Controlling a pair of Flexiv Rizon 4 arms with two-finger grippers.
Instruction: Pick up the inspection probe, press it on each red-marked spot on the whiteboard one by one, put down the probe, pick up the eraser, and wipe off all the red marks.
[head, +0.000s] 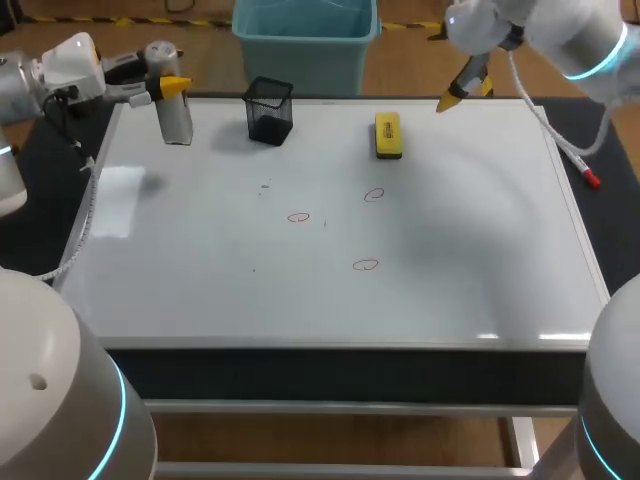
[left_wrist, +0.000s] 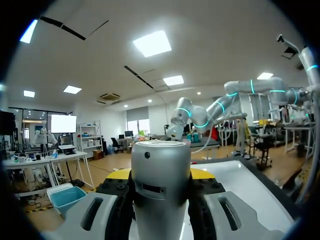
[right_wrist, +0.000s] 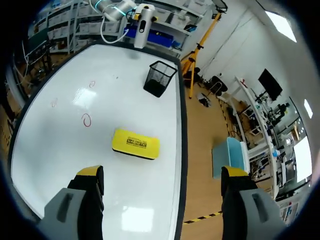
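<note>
Probe (head: 178, 122): you see a silver-grey, flat-topped cylinder, upright at the whiteboard (head: 330, 290)'s far left corner, clamped in your left tool (head: 170, 90). Your right tool (head: 455, 95) hangs wide open near the eraser (head: 388, 135).

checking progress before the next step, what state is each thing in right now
silver cylindrical inspection probe: upright, gripped
left gripper: shut on the probe
right gripper: open, empty
yellow block eraser: lying flat on the white whiteboard, untouched
three red ring marks: not wiped
black mesh cup: upright, looks empty
</note>
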